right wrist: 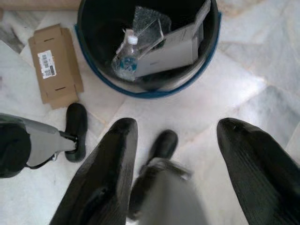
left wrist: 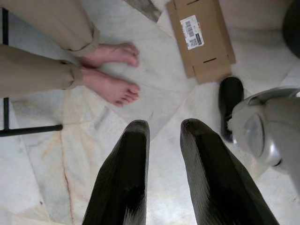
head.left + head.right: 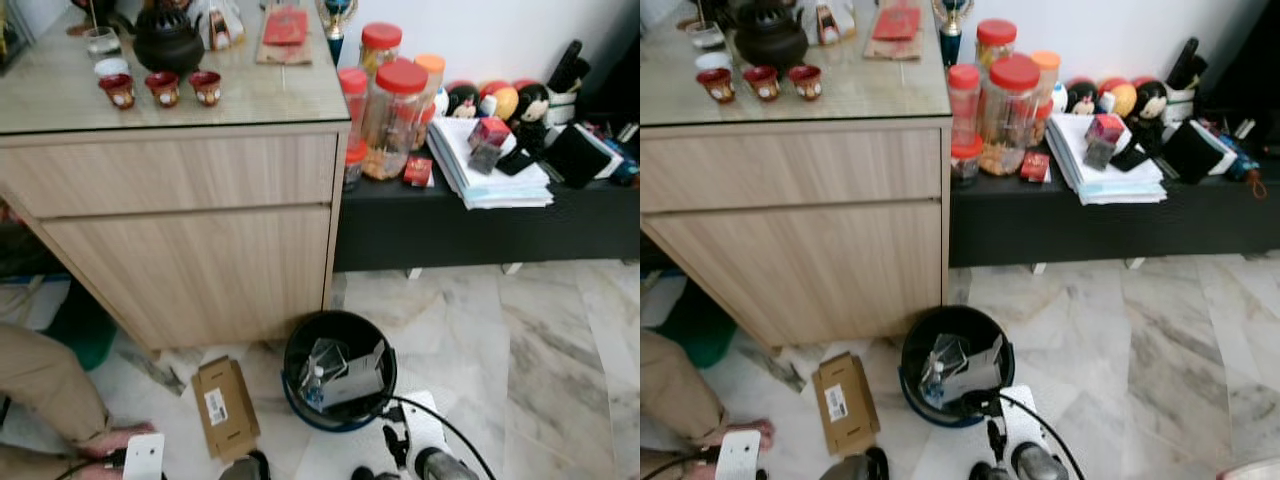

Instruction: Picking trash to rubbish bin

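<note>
1. Just short of the rubbish bin (image 1: 149,89), our right claw (image 1: 176,154) hangs over the marble floor (image 3: 560,360) with its two fingers spread wide and nothing between them. The bin's blue rim lies a little beyond the fingertips.

2. Over the floor on our left side, the left claw (image 2: 164,154) points downward with a narrow gap between its fingers, and it too holds nothing. A person's bare feet (image 2: 110,70) stand on the floor near it.

3. Inside the bin we see a plastic bottle (image 1: 124,58), a crumpled clear wrapper (image 1: 147,23) and a flat grey box (image 1: 171,54), so we judge part of the picking is done.

4. Beside the bin, on its left and not touching it, a flattened cardboard box (image 3: 225,405) with a white label lies on the floor. We judge this to be the trash still left to collect. It sits closer to our left claw than to our right.

5. Behind the bin stands a wooden cabinet (image 3: 190,230) whose tabletop (image 3: 270,95) carries a black teapot (image 3: 167,40) and small red cups (image 3: 163,88). Red-lidded jars (image 3: 395,115) and a stack of papers (image 3: 490,170) sit on the low black shelf (image 3: 480,225) to the right. None of these look like trash to us.

6. Our judgement: well under way, with the cardboard box the one plain piece remaining.
</note>
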Robot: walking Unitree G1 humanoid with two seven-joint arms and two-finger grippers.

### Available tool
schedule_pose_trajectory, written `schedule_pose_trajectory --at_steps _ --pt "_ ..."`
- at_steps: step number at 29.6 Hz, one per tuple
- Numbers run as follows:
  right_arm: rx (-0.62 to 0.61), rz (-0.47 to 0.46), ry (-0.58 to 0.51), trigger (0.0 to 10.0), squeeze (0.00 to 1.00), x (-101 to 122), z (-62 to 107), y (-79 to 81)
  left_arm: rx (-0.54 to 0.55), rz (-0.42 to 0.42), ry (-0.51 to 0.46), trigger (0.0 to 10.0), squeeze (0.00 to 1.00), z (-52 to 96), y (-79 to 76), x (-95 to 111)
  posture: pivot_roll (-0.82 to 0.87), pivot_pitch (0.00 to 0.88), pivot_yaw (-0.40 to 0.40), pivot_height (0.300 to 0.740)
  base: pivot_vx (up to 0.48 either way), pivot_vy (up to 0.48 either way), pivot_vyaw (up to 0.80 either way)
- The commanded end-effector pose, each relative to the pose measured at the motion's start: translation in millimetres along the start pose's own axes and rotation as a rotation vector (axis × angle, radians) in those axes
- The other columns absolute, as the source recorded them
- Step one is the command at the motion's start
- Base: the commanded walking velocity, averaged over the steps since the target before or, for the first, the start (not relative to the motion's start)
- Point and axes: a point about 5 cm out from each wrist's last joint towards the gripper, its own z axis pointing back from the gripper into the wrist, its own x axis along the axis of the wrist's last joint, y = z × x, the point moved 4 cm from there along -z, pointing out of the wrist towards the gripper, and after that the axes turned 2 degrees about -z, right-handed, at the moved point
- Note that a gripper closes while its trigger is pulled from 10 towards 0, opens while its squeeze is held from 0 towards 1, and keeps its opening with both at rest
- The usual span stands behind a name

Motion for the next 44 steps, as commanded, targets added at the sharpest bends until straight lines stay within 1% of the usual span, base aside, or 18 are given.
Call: schedule_pose_trajectory --at_steps 1,21,27,31,35,44 --pt "-0.009 -0.002 0.031 10.0 0.00 -9.3 1.7 -2.4 -0.004 0.010 0.027 10.0 0.00 2.2 -2.1 -9.5 0.14 0.139 -0.022 0.740 -0.281 0.000 0.00" --pt "-0.004 -0.002 0.026 10.0 0.00 -7.9 1.3 0.1 -0.009 0.008 0.018 10.0 0.00 1.6 -3.3 -6.6 0.14 0.141 -0.019 0.740 -0.282 0.000 0.00" --pt "-0.014 -0.013 0.023 10.0 0.00 -8.0 1.5 -2.0 -0.011 0.010 0.016 10.0 0.00 1.6 -3.9 -6.2 0.14 0.141 -0.020 0.740 -0.269 0.000 0.00" --pt "-0.037 -0.045 0.025 10.0 0.00 -8.4 1.9 -7.3 -0.012 0.009 0.020 10.0 0.00 1.7 -4.3 -6.9 0.14 0.141 -0.021 0.740 -0.266 0.000 0.00" --pt "-0.037 -0.054 0.019 10.0 0.00 -7.0 1.7 -7.5 -0.014 0.009 0.020 10.0 0.00 1.7 -4.5 -7.1 0.14 0.141 -0.020 0.740 -0.262 0.000 -0.57" --pt "-0.045 -0.049 0.021 10.0 0.00 -7.8 1.9 -8.3 -0.016 0.009 0.018 10.0 0.00 1.7 -5.6 -6.7 0.14 0.140 -0.021 0.740 -0.257 0.000 -0.08"
